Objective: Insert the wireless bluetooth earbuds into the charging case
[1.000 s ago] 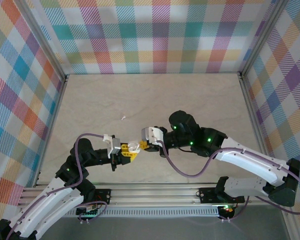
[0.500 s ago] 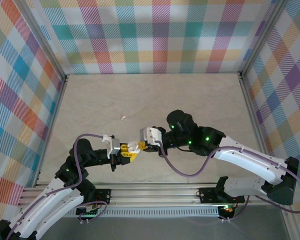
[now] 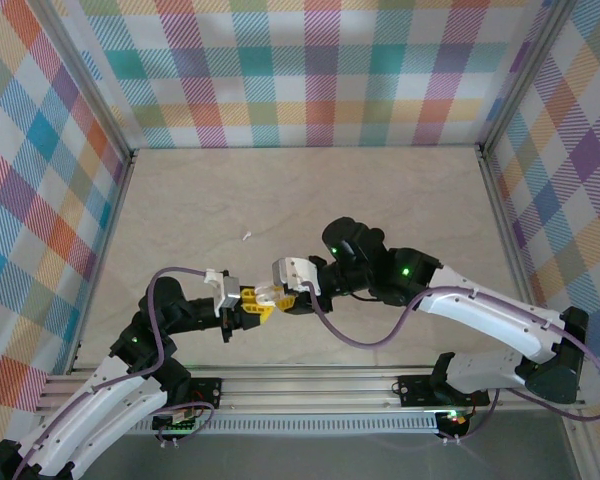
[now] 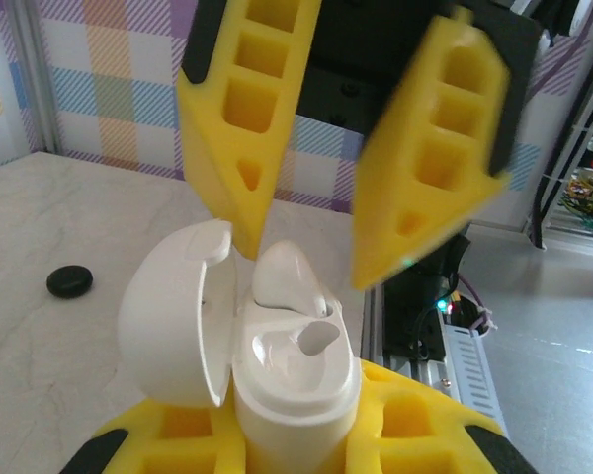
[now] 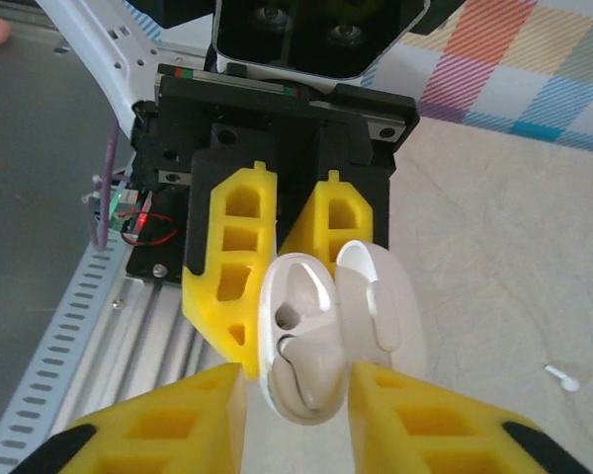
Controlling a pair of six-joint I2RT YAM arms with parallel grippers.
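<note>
My left gripper is shut on the white charging case, which it holds upright with the lid swung open. One white earbud sits in the case's far slot; the near slot is hollow. My right gripper stands open right over the case, a finger on each side of the seated earbud with a small gap to it. From above, both grippers meet at the case near the front of the table. Another white earbud lies loose on the table.
A small black round object lies on the marble tabletop to the left of the case. The loose white earbud lies on the table to the right in the right wrist view. Plaid walls close in three sides.
The right gripper has opened, leaving the white earbud in the case, and its arm has shifted slightly left. The left gripper has held still with the case.
</note>
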